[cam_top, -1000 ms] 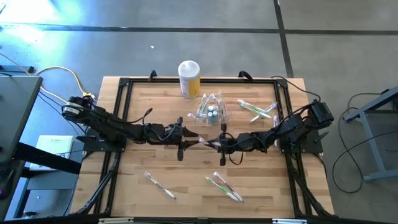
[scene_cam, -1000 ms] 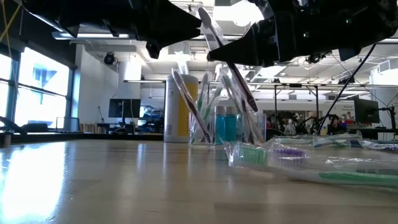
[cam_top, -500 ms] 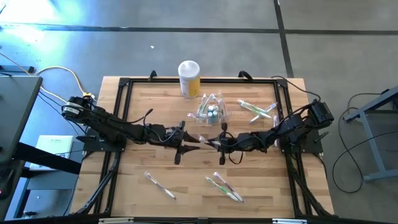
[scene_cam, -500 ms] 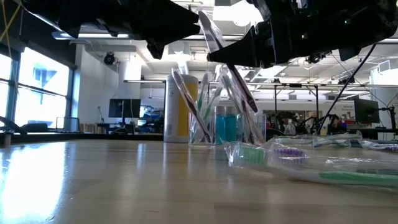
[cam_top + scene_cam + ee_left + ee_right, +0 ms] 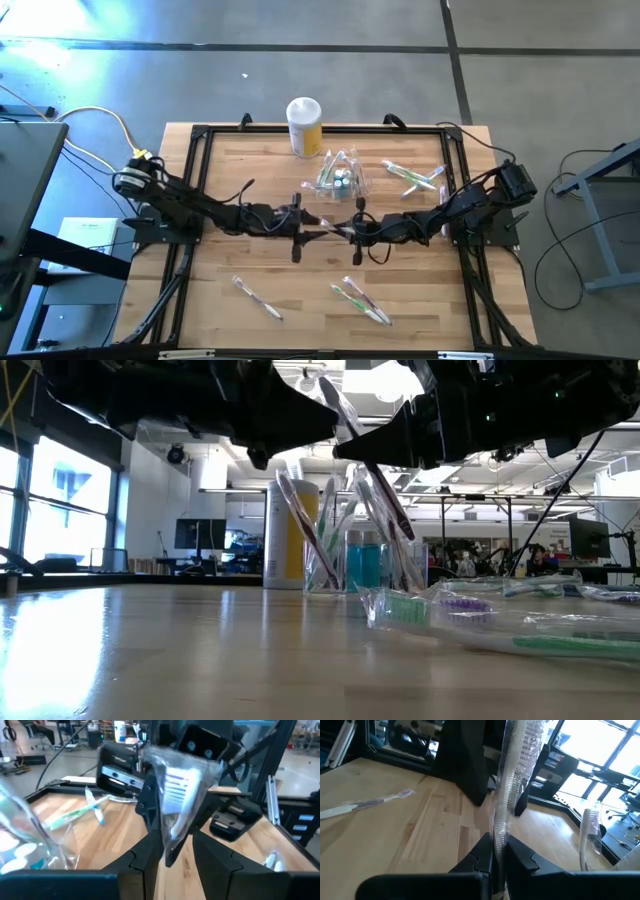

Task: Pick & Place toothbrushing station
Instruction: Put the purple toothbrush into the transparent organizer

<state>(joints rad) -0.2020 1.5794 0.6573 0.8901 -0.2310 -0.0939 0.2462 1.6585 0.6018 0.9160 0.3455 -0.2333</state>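
Note:
A toothbrush in a clear wrapper (image 5: 327, 228) hangs over the middle of the table, slanted in the low view (image 5: 365, 460). My right gripper (image 5: 337, 231) is shut on it. My left gripper (image 5: 172, 851) faces it from the table's left, open, with one finger on each side of the wrapper (image 5: 175, 805). The toothbrushing station (image 5: 340, 178), a clear holder with several toothbrushes standing in it, rests on its base on the table, farther back than both grippers. My right gripper pinches the wrapped toothbrush between its two fingers, coming in about level from the table's right. The wrapped toothbrush stands tilted, reaching above and below the fingers, lifted clear of the table. My left gripper: whether a finger touches the wrapper, I cannot tell.
A yellow canister with a white lid (image 5: 304, 125) stands at the far edge. Loose wrapped toothbrushes lie at the near left (image 5: 258, 297), the near middle (image 5: 362, 300) and the far right (image 5: 412, 178). A black frame (image 5: 200, 135) borders the tabletop.
My left gripper has moved toward the table's right and a little down, closing on my right gripper, so that its fingers now flank the wrapped toothbrush. The toothbrush and my right gripper have stayed where they were.

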